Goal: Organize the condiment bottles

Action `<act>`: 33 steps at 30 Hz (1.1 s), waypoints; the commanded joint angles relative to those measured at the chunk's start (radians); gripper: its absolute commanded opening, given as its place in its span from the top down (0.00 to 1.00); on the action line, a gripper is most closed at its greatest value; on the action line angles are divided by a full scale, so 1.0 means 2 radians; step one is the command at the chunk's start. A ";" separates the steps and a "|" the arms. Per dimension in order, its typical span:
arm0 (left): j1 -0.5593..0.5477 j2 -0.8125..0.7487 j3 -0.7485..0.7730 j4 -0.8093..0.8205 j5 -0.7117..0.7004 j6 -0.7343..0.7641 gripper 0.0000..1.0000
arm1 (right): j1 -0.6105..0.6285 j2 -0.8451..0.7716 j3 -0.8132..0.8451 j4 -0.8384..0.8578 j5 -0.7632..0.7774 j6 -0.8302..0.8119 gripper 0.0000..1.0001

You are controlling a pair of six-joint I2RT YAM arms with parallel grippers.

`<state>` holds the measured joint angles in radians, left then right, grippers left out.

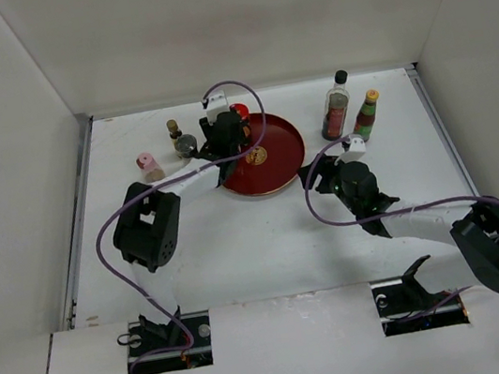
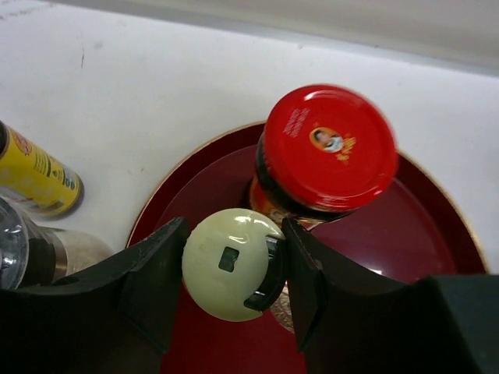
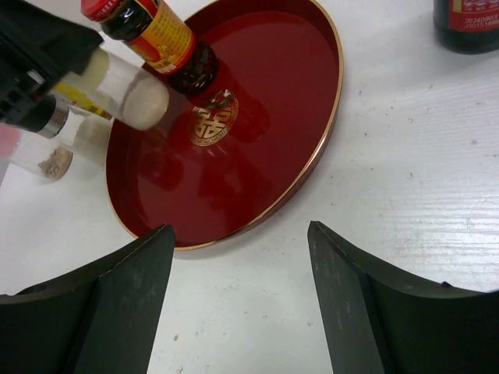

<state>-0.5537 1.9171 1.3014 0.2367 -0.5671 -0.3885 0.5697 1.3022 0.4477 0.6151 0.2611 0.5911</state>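
My left gripper is shut on a cream-capped clear shaker and holds it above the back left of the dark-red plate. The shaker also shows in the right wrist view, with white powder in it. A red-capped jar stands on the plate right behind it. My right gripper is open and empty over the bare table, just off the plate's front right rim. A pink-capped shaker, a yellow-labelled bottle and a grey-capped shaker stand left of the plate.
A tall clear black-capped bottle and a red-and-green yellow-capped bottle stand at the back right, close behind my right arm. White walls enclose the table on three sides.
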 commanded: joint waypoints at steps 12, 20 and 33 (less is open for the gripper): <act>0.022 0.041 0.019 0.091 -0.012 0.022 0.50 | -0.005 -0.008 0.003 0.031 -0.005 0.001 0.24; 0.002 -0.030 -0.039 0.112 -0.015 0.025 0.14 | -0.003 -0.008 0.006 0.029 -0.002 -0.003 0.22; 0.009 -0.192 -0.171 0.089 -0.014 0.014 0.21 | -0.001 -0.004 0.011 0.029 -0.003 -0.003 0.21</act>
<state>-0.5854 1.5494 0.9905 0.4088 -0.5755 -0.3489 0.5686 1.3022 0.4477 0.6144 0.2611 0.5907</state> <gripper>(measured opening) 0.800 0.788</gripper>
